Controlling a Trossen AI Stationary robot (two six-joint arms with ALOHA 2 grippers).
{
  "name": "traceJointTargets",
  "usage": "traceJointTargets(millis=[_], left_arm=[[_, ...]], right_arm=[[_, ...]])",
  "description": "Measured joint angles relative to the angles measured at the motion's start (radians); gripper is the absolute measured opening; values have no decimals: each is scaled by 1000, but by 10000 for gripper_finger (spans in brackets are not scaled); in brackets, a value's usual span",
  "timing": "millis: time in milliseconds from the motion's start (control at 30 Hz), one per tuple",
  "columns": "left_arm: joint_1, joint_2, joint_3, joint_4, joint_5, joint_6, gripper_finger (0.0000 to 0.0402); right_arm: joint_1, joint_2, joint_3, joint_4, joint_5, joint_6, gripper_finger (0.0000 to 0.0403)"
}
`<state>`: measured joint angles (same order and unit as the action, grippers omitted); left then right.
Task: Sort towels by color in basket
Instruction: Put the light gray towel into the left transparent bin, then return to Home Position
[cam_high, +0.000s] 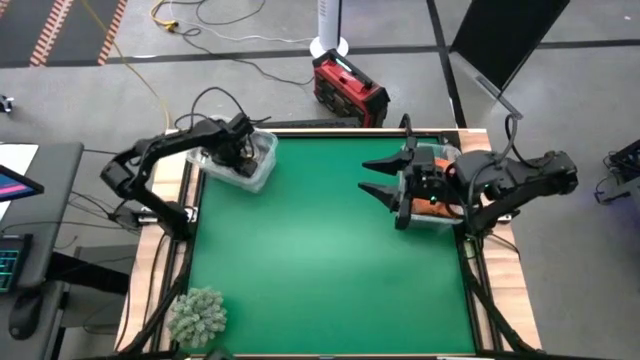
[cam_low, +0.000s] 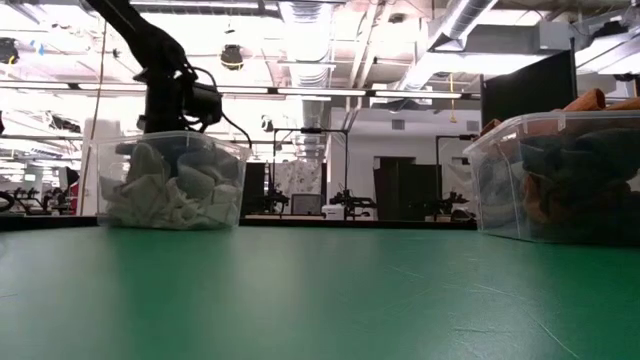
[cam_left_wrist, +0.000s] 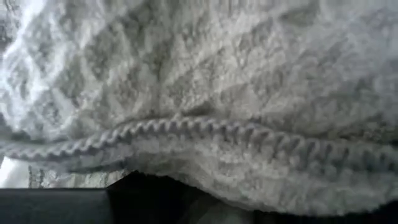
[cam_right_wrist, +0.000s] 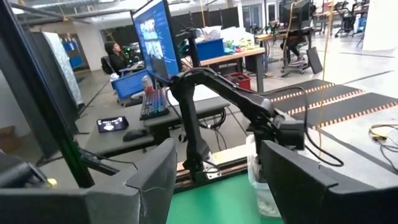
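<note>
No text, label, brand or number can be read in any of the views. The monitor in the room beyond the worktop shows lit content, but it is too small to make out, and the red case on the floor past the far edge carries no legible marking
</note>
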<state>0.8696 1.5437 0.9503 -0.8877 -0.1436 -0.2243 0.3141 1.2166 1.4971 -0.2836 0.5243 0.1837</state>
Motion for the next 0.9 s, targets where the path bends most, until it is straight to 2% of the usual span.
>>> traceJointTargets(millis=[400, 667, 833, 900], left_arm=[[3, -232, 180, -260, 18, 6, 185], [1, -384, 217, -211, 9, -5, 185], [-6, -411, 217, -198, 14, 1, 185], [-16, -437, 217, -138, 61, 4, 185]], right_arm=[[-10, 10, 0, -9, 0, -30, 260], [-38, -7, 0, -119, -1, 7, 260], [-55, -88, 0, -249, -3, 66, 260], [-55, -124, 0, -305, -2, 85, 260]])
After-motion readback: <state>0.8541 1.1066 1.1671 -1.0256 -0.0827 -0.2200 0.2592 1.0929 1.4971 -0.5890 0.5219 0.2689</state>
